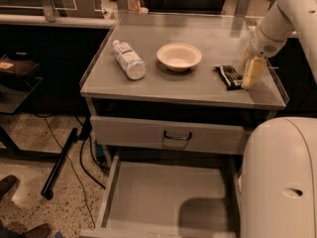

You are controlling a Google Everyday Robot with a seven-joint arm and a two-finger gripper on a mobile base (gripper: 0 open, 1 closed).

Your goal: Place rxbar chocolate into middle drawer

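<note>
Hanging gripper point(251, 72), just beside rxbar chocolate point(229, 76)

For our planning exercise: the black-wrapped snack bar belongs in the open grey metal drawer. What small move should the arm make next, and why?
Probably ease the gripper sideways over the black-wrapped rxbar chocolate and down onto it. The bar lies flat on the grey cabinet top, right beside the gripper, not yet lifted; the wide grey middle drawer below stands open.
</note>
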